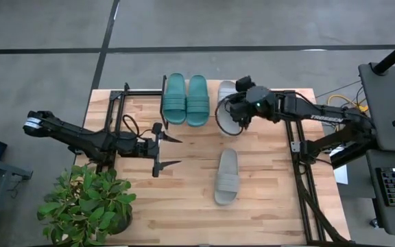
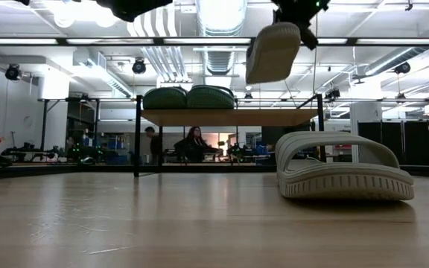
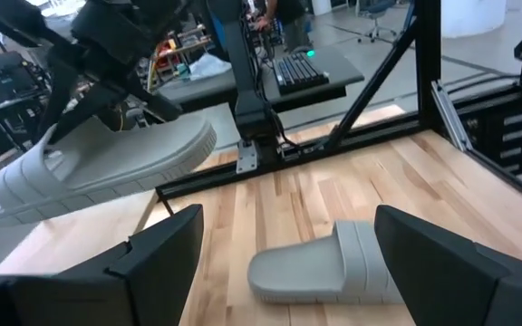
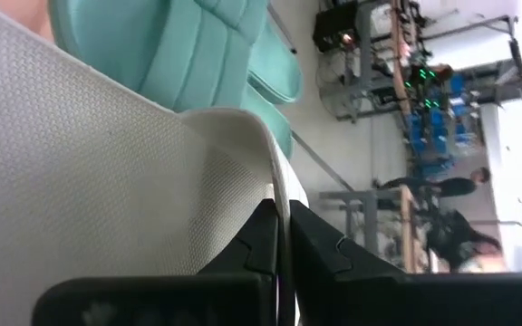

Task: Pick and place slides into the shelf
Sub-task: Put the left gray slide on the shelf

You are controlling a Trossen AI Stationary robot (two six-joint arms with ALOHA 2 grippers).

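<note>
Grey slide [image 2: 346, 165] nearest low cam, flat on tabletop [image 1: 184, 199], untouched, well apart from both arms. Second grey slide [image 2: 272, 50] up in air, pinched by edge in right gripper [image 1: 241, 113], fingers clenched thin on rim, above shelf [image 2: 226, 117] right end, beside two teal slides [image 1: 186, 99] already on it. Risk: edge grip slim, slide hangs tilted, could slip or swing, clip teal pair or miss plank. Left gripper [image 1: 171, 151] spread wide, empty, mid-table.
</note>
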